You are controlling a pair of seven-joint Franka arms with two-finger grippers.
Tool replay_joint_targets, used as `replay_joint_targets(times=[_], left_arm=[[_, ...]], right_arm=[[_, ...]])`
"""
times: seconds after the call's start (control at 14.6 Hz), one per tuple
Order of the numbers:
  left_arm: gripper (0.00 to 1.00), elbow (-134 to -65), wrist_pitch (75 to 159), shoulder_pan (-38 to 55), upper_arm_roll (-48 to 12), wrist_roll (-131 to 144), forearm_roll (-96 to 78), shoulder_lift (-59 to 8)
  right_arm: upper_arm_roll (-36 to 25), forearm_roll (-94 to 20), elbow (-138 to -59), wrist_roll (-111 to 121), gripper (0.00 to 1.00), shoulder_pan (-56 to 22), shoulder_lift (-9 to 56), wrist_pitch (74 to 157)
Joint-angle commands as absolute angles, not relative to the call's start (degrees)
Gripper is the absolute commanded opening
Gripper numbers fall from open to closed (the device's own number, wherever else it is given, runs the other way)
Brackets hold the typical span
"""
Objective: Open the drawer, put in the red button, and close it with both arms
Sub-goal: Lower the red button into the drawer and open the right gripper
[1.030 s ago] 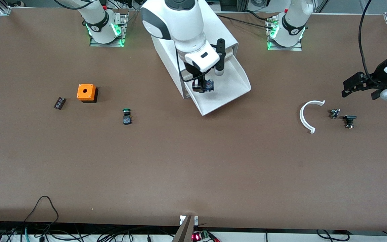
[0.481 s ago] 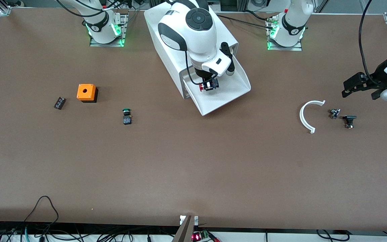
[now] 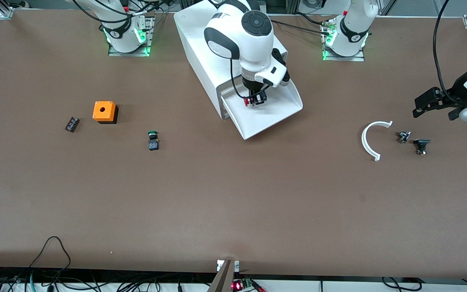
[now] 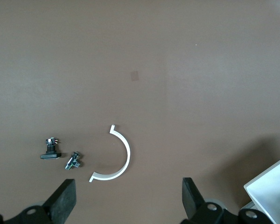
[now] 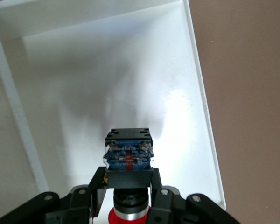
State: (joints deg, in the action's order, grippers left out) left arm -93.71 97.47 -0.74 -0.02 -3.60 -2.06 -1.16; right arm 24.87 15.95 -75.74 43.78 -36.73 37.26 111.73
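**Red button pinched over the open drawer tray**

Much of the right gripper [image 3: 255,99] is hidden in the front view by the arm's bulky white wrist; only its black tips and a sliver of red show beneath. The right wrist view fills that in: the two black fingers [image 5: 97,189] are pressed against the sides of the red button [image 5: 129,158], whose glossy round red cap sits lowest in that picture, partly cut off by the frame edge, with the blocky black-and-blue body pointing away from the camera. The button hangs inside the pulled-out drawer [image 3: 282,111], over its smooth white floor; it does not touch that floor. The drawer is a shallow white tray with thin upright walls, sliding out of a boxy white cabinet [image 3: 193,44] whose upper part is covered by the arm.

The left gripper [image 3: 430,103] waits in the air at the left arm's end of the table, its matte black fingers [image 4: 65,203] spread wide apart; only their tips enter the left wrist view. Beneath it lie a thin white curved strip [image 3: 369,140], shaped like a half ring, and two tiny dark metal parts [image 3: 414,140] too small to identify.

Toward the right arm's end of the brown matte table [image 3: 233,202] rest an orange box [image 3: 104,111] with a round hole, a green-capped switch [image 3: 153,140], and a small dark block [image 3: 71,124].
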Motion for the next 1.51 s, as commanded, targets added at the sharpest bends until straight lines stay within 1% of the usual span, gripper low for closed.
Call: replay_joint_targets(times=[0.0,0.27,0.55,0.62,0.69,0.76,0.89,1.17,1.44], left_arm=[[1.0,-92.6,96.2,-0.5,0.0,-3.3,-0.4,-1.7],[1.0,-92.5,96.2,-0.5,0.0,-3.3,-0.4,-1.8],[1.0,-92.5,96.2,-0.5,0.0,-3.3,-0.4,-1.8],[1.0,-92.4,96.2,-0.5,0.0,-3.3,-0.4,-1.8],[1.0,-92.5,96.2,-0.5,0.0,-3.3,-0.4,-1.8],[1.0,-92.5,96.2,-0.5,0.0,-3.3,-0.4,-1.8],[1.0,-92.4,96.2,-0.5,0.0,-3.3,-0.4,-1.9],[1.0,-92.5,96.5,-0.4,-0.3,-3.3,-0.4,-2.3],[1.0,-93.5,100.4,2.0,-1.2,-1.3,-0.6,-5.0]], right_arm=[[24.7,16.9,-73.5,44.7,0.43,-37.8,39.1,109.1],[24.7,17.0,-73.5,44.3,0.43,-38.3,41.4,110.0],[24.7,17.0,-73.5,44.1,0.43,-38.6,42.2,110.2],[24.7,17.0,-73.5,44.0,0.48,-38.8,42.3,110.4],[24.6,16.8,-73.5,42.8,0.87,-38.8,42.2,110.6],[24.7,16.8,-73.4,40.3,1.0,-38.8,41.8,110.6],[24.8,16.9,-71.7,37.5,1.0,-38.8,40.8,110.2],[24.6,16.9,-65.1,37.4,1.0,-37.7,39.6,106.8],[22.2,16.6,-64.7,36.2,1.0,-34.9,36.6,105.8]])
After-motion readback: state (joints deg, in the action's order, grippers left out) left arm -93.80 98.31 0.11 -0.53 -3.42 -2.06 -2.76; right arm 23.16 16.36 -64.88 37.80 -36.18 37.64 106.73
